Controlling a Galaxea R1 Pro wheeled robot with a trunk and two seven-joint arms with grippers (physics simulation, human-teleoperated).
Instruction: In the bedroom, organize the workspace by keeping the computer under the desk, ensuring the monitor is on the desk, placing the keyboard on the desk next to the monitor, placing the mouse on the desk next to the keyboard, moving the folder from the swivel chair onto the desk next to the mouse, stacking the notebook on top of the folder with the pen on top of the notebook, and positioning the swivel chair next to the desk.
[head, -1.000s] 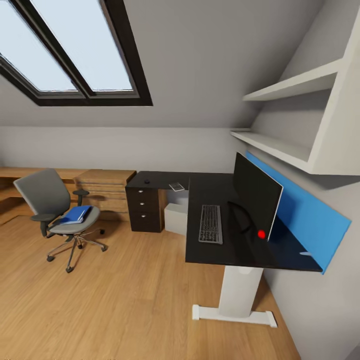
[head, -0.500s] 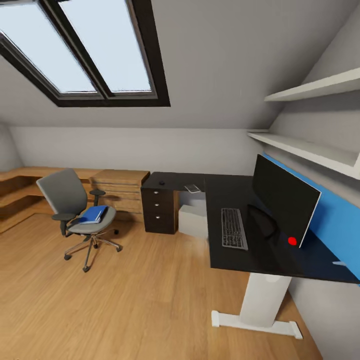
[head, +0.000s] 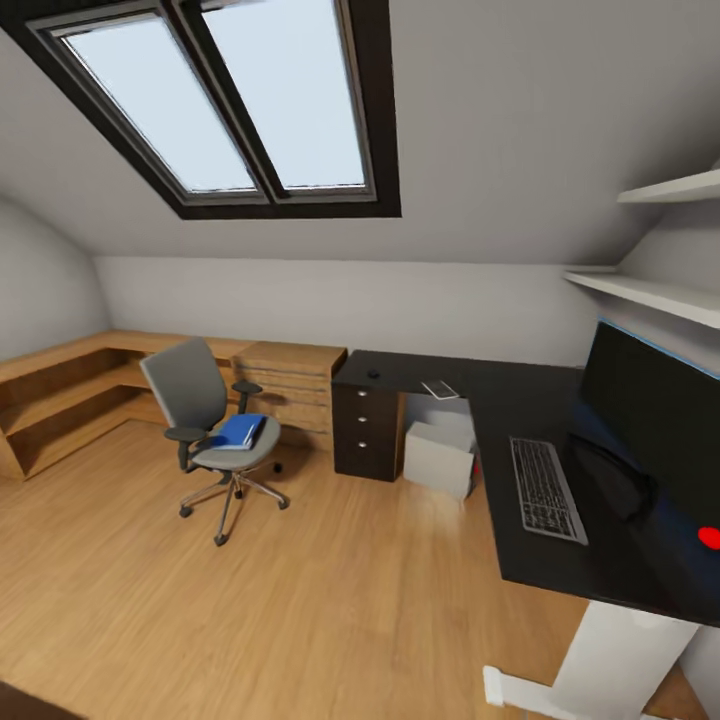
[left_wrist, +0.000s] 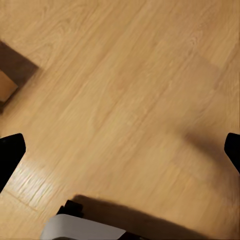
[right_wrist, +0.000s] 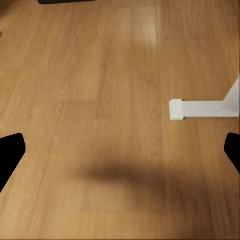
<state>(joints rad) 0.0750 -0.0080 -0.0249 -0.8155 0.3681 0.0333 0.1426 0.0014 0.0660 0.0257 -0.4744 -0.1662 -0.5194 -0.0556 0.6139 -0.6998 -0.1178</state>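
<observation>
Head view: the folder (head: 238, 431) lies on the chair (head: 215, 420) seat, well apart from the surface (head: 560, 520), where the keyboard (head: 545, 488) sits beside the monitor (head: 655, 420). Both wrist views look down at bare floor (left_wrist: 125, 100); left gripper (left_wrist: 120, 150) and right gripper (right_wrist: 120, 155) are spread wide, holding nothing. Risk: the chair may roll when the folder is reached for, spoiling the grasp.
</observation>
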